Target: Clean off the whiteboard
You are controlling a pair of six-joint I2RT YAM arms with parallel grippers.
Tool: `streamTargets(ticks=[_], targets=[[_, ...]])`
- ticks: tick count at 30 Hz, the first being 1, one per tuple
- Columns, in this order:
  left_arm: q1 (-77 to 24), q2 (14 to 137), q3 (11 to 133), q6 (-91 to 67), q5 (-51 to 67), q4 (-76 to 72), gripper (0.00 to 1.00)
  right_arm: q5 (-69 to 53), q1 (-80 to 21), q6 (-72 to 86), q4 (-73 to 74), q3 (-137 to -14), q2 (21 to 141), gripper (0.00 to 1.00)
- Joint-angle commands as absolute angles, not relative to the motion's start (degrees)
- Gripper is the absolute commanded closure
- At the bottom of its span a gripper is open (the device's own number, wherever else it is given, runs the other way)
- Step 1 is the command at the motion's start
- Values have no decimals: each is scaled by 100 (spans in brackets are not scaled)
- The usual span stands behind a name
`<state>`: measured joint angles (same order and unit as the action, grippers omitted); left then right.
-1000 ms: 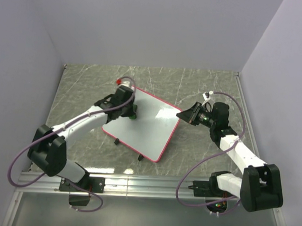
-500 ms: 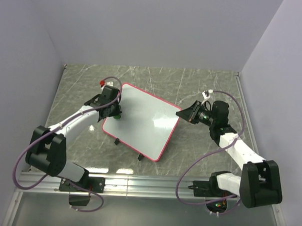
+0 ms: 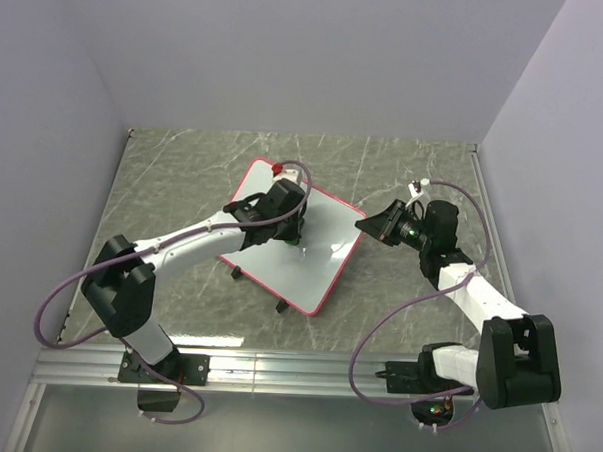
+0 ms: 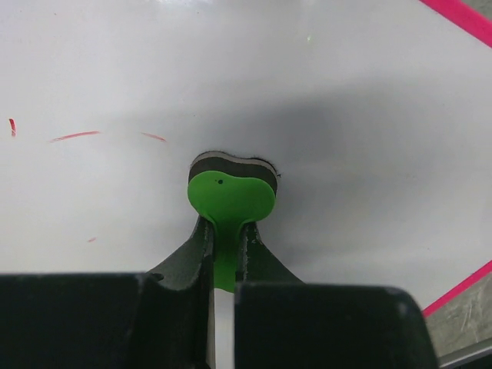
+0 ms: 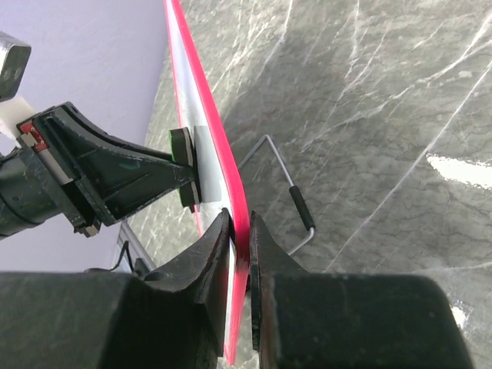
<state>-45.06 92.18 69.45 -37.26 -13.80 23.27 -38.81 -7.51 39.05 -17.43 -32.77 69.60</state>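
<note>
My left claw (image 4: 224,231) is clamped on the green eraser (image 4: 231,192), pressed against the whiteboard (image 3: 318,265) that sits mid-table (image 3: 173,180), with faint red strokes (image 4: 75,136) beside it. My right claw (image 5: 237,231) pinches the board's red edge, its wire stand (image 5: 296,196) showing beyond; from above, my left arm hides the eraser

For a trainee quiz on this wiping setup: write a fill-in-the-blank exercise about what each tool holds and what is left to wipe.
1. The left tool is shut on a ___ eraser.
2. The right tool is shut on the red rim of the ___.
3. In the left wrist view, the red marks not yet wiped lie to the ___ of the eraser.
Missing words: green; whiteboard; left.
</note>
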Motion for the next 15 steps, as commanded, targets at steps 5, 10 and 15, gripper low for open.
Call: streamTargets(ticks=[5, 10, 15], targets=[[-3545, 8975, 6610, -3753, -844, 2329, 100, -3911, -923, 3428, -1160, -3322, 7023, 100], [-2436, 8823, 6214, -3191, -730, 2347, 100, -3946, -923, 3454, -1213, -3322, 7040, 100], [-1916, 9483, 6504, -2716, -642, 2567, 100, -3964, -914, 3498, -1266, -3313, 7093, 100]])
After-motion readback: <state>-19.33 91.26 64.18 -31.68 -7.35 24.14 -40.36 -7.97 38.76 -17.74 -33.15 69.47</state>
